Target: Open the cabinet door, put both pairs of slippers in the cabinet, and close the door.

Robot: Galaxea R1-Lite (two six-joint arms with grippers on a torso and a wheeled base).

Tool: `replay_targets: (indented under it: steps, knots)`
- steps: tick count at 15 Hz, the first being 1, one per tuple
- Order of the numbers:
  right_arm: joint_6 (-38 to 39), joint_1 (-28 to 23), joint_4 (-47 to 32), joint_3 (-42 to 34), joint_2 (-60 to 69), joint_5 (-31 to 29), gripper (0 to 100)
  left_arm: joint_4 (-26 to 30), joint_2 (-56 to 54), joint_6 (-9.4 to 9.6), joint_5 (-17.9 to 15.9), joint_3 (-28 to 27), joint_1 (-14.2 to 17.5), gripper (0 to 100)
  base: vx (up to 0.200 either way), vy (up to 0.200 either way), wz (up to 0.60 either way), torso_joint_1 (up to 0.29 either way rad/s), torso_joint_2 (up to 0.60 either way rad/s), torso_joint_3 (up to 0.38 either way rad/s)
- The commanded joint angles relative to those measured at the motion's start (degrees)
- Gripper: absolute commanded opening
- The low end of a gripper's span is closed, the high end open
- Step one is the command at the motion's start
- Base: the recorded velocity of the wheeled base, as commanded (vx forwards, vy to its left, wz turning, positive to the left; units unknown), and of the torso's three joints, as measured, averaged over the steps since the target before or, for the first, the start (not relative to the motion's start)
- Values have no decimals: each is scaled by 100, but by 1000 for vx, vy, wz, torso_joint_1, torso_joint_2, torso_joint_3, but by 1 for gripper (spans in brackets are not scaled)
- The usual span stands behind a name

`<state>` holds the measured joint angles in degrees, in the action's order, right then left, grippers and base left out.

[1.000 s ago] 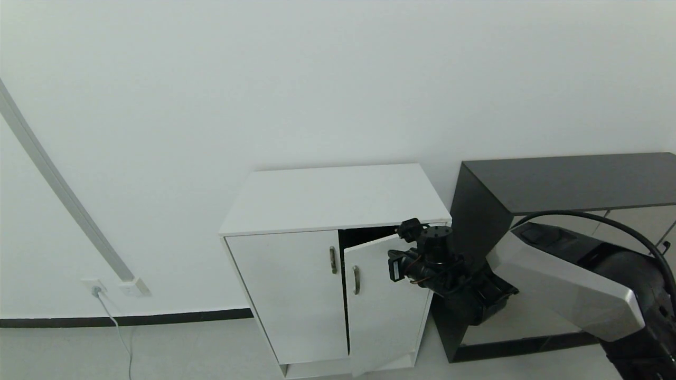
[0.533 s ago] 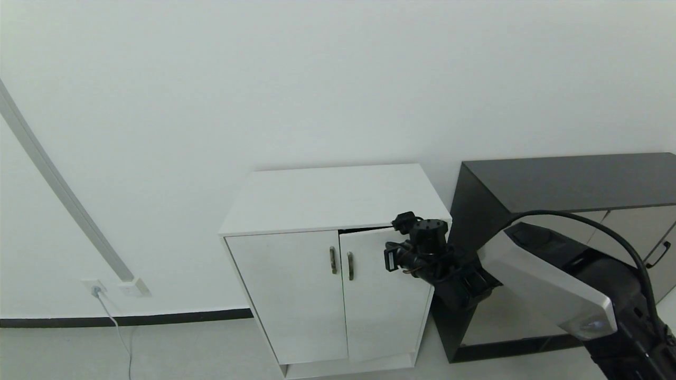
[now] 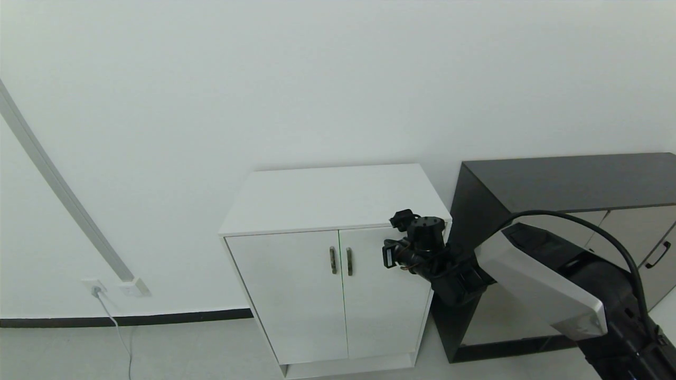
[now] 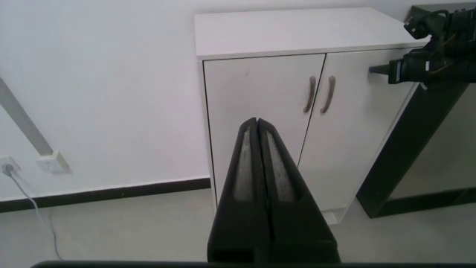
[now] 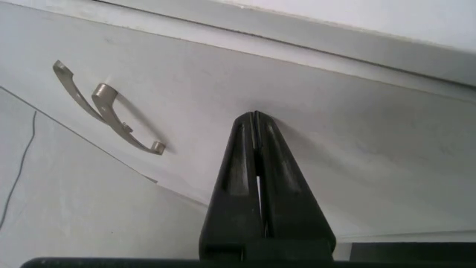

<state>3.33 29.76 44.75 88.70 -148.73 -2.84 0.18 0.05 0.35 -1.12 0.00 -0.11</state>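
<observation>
- Since one second ago, the right door (image 3: 380, 306) of the white wooden two-door cabinet (image 3: 327, 198) has swung from ajar to flush with its neighbour, with the right gripper (image 3: 388, 257) following it in.
- This cabinet stands at the lower centre of the head view, with a black sideboard (image 3: 554, 179) just beside it at the right.
- Right gripper has its fingers pressed together and holds nothing. Its tips touch the upper part of the door, right of the two metal handles (image 3: 340, 261).
- Left gripper (image 4: 256, 123) is also closed and empty, well back from the cabinet front.
- I judge that the slippers are inside, behind the doors.
- Risk: if the arm pulls away quickly, an unlatched door may spring open again. Harder pushing could shift the cabinet.
</observation>
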Motion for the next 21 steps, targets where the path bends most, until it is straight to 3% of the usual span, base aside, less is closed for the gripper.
replay_targets:
  steps: [1, 18, 21]
  knots:
    - [1, -5, -10, 42, -16, 3, 0, -1, 4, 0, -2, 0, 2, 0, 0, 0, 0, 0, 0, 0]
    - [1, -14, -133, 297, -130, 3, 0, -1, 4, 0, -2, 0, 2, 0, 0, 0, 0, 0, 0, 0]
    - [10, -5, -89, 16, 54, 3, 0, -1, 4, 0, -2, 0, 2, 0, 0, 0, 0, 0, 0, 0]
